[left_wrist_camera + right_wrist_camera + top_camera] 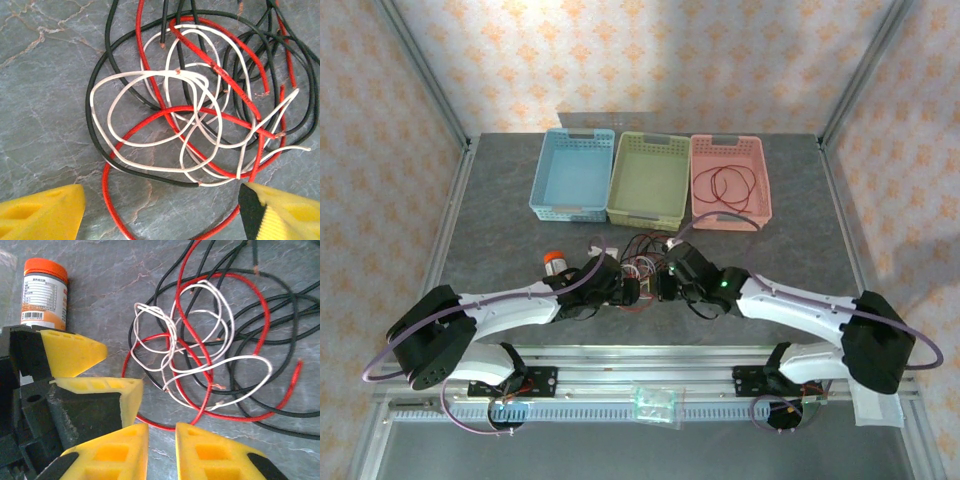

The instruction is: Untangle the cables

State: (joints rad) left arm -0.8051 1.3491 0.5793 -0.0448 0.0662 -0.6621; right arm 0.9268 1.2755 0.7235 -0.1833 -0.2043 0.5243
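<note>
left end effector (161,196) released over tangled cables (215,66), right end effector (161,432) narrowly parted.

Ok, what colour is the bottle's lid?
The bottle's lid is orange; the right wrist view shows it best.

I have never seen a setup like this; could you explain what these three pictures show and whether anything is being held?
Two robot arms are bolted to a grey table. One picture looks down from above; the others come from wrist cameras. The left gripper, with yellow fingers, is open above a tangle of thin black, red and white cables. The right gripper is nearly closed beside it. Neither holds anything. A white orange-capped bottle stands nearby; a blue basket, a green basket and a pink basket sit behind.
</note>
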